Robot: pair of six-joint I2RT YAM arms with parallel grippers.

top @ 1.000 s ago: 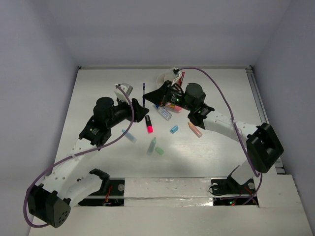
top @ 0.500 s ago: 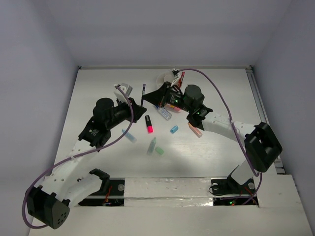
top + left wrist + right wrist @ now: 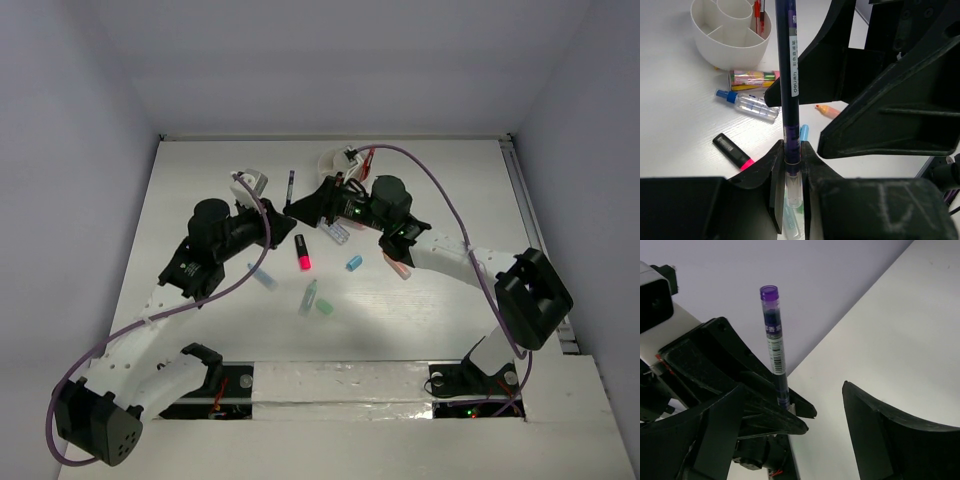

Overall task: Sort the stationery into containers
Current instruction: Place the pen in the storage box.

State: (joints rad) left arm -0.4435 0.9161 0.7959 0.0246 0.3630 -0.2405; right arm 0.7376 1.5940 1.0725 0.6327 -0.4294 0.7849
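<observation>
A dark purple pen (image 3: 790, 75) stands upright, and my left gripper (image 3: 791, 165) is shut on its lower end. From above, the pen (image 3: 290, 185) rises left of the white divided cup (image 3: 335, 160), which holds a red pen (image 3: 757, 10). My right gripper (image 3: 794, 386) is open, its fingers (image 3: 715, 435) standing wide on either side of the pen (image 3: 774, 350) without touching it. On the table lie a black and pink highlighter (image 3: 302, 252), a blue piece (image 3: 353, 263), an orange piece (image 3: 397, 265) and green pieces (image 3: 325, 307).
A clear little bottle with a blue cap (image 3: 747, 102) and a pink-yellow piece (image 3: 752, 76) lie just in front of the cup (image 3: 732, 32). A pale blue piece (image 3: 263, 277) lies by the left arm. Both grippers crowd together left of the cup.
My left gripper closed on the pen's lower end. Then my right gripper, which had been shut on the pen, opened and let it go. The pen stayed upright.
</observation>
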